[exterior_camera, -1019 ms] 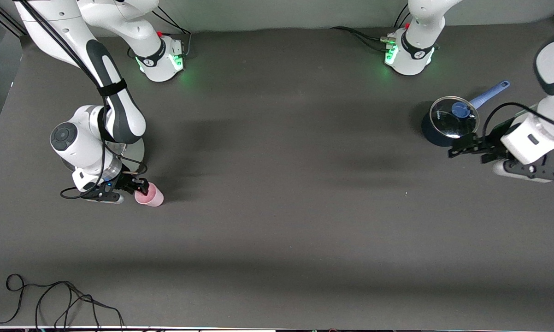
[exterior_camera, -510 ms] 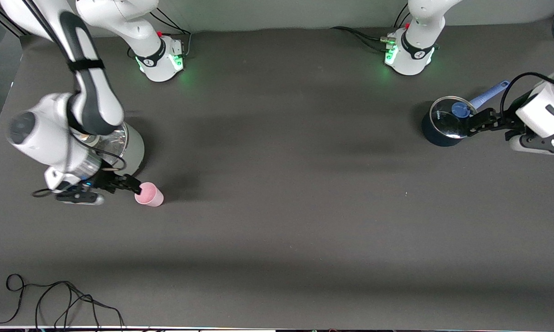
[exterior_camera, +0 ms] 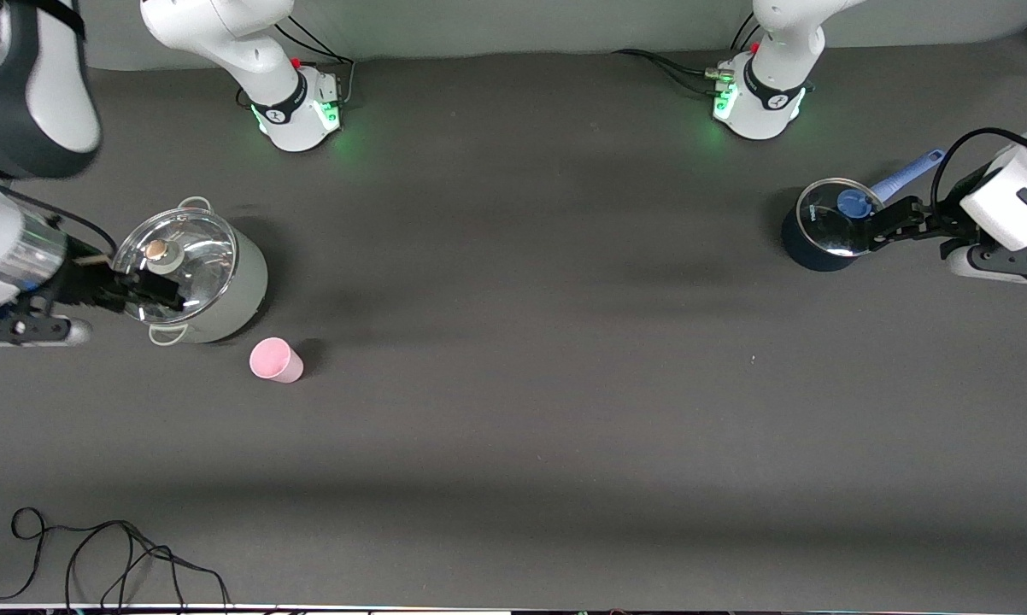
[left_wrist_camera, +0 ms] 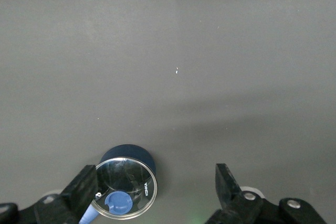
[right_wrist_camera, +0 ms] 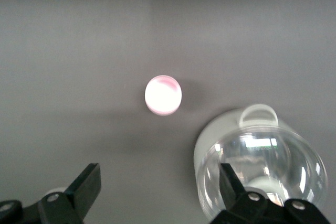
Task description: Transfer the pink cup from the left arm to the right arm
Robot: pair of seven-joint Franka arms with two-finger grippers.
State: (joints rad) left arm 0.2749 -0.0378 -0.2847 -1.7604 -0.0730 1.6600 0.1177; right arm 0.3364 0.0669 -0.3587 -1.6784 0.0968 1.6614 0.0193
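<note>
The pink cup (exterior_camera: 275,360) stands upright and alone on the dark table, a little nearer the front camera than the silver pot; from above it shows as a pale disc (right_wrist_camera: 163,95) in the right wrist view. My right gripper (exterior_camera: 161,290) hangs open and empty over the silver pot's glass lid, apart from the cup; its black fingers (right_wrist_camera: 86,184) frame bare table and the pot's edge. My left gripper (exterior_camera: 891,220) is open and empty at the left arm's end, beside the blue pot's lid, with its fingers (left_wrist_camera: 226,182) spread wide.
A silver pot (exterior_camera: 240,286) with a glass lid and knob stands at the right arm's end (right_wrist_camera: 210,145). A dark blue saucepan (exterior_camera: 800,248) with glass lid and light-blue handle sits at the left arm's end (left_wrist_camera: 134,153). Black cable (exterior_camera: 95,555) lies at the table's near edge.
My right gripper opened, let go of the pink cup and pulled up and away to above the silver pot. The cup stayed in place. The left gripper shifted toward the blue saucepan.
</note>
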